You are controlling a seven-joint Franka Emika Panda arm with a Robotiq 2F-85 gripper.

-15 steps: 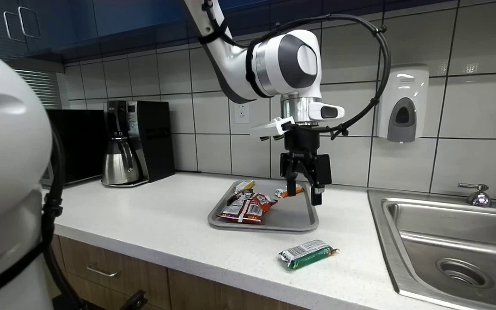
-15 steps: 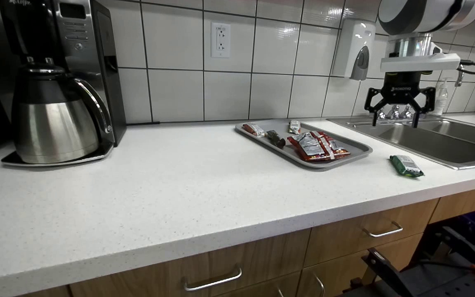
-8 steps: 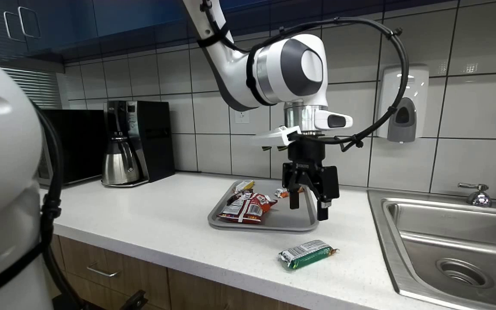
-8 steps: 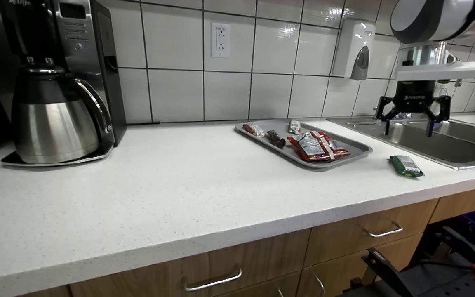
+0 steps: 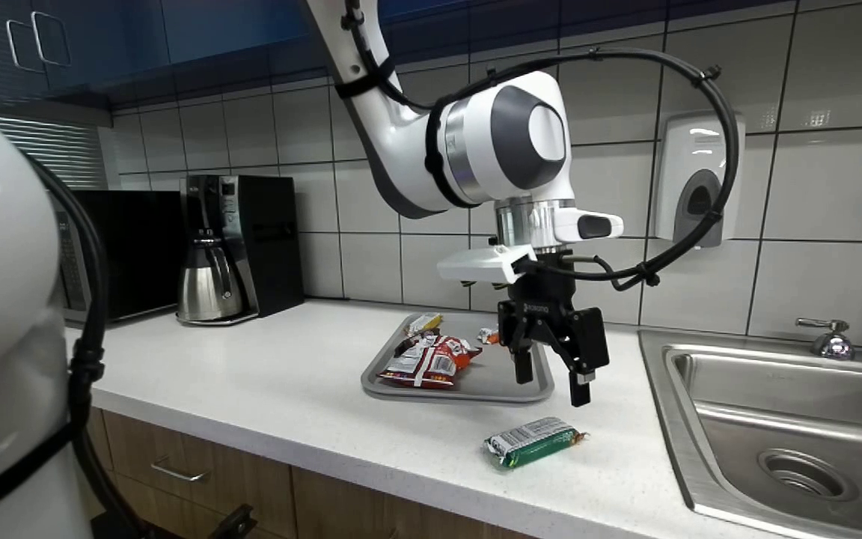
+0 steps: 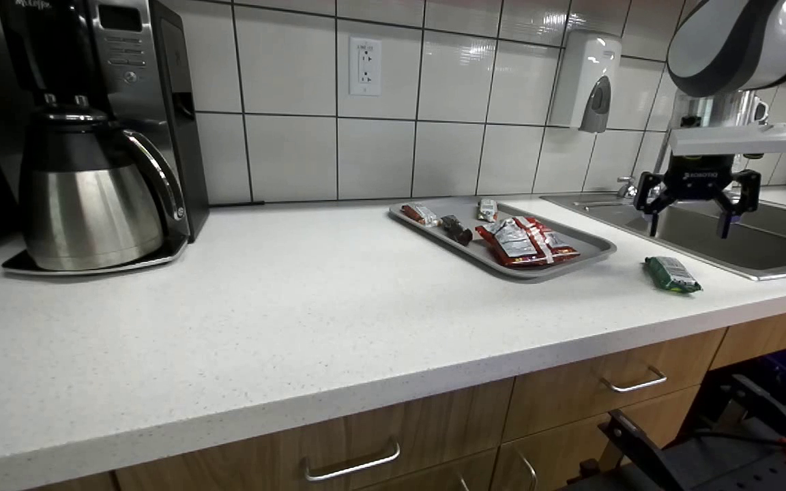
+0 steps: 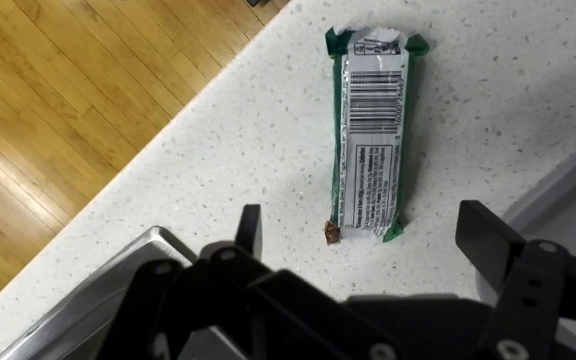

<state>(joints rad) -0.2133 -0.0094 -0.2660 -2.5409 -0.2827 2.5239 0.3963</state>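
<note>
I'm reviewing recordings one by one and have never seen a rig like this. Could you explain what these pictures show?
The machine is a white robot arm ending in a black two-fingered gripper. Two views come from cameras standing outside the robot, facing a kitchen counter; the third comes from a camera on its wrist, looking down past the gripper. On the counter lie a green-wrapped bar and a gray tray bearing a red snack bag and smaller wrapped snacks. A coffee maker stands farther along, and a sink is set into the counter. The gripper is open and holds nothing; it hangs above the counter near the bar, without touching it.
</note>
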